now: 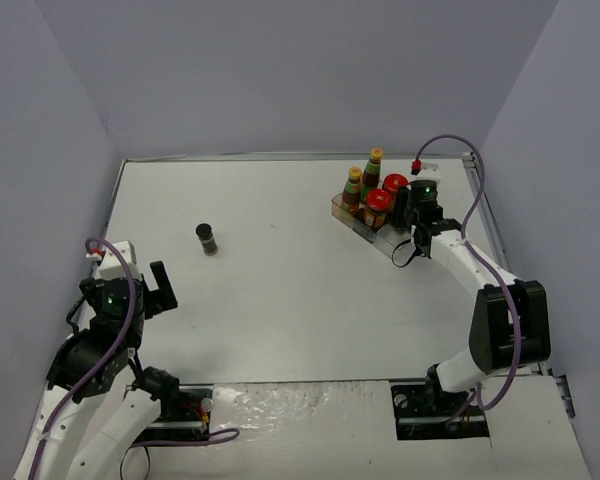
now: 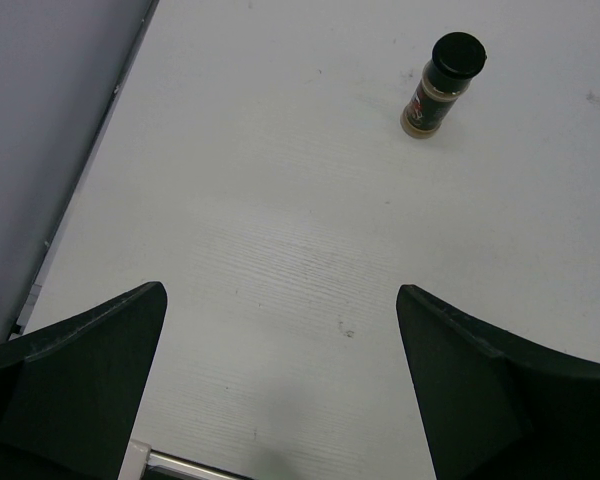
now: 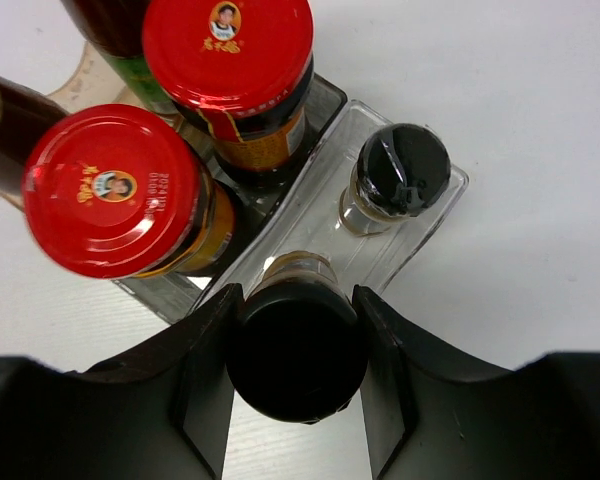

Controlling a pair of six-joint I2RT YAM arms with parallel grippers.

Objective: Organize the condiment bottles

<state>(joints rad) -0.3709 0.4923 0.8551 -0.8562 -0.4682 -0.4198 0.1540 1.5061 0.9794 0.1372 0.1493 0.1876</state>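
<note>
My right gripper (image 3: 298,352) is shut on the black cap of a tiny dark shaker (image 3: 296,340) at the near end of the clear tray (image 3: 442,212). I cannot tell whether its base rests on the tray. A second shaker (image 3: 395,175) stands in the same long compartment. Two red-lidded jars (image 3: 115,190) (image 3: 228,55) and two tall yellow-capped bottles (image 1: 353,188) (image 1: 373,170) fill the tray's other side. A third shaker (image 1: 208,238) (image 2: 442,85) stands alone, upright, on the left-centre table. My left gripper (image 2: 280,385) is open and empty, well short of it.
The tray (image 1: 385,238) sits at the back right near the table's right edge. The left wall and table edge (image 2: 90,170) run close beside my left gripper. A purple cable (image 1: 460,150) loops above the right arm.
</note>
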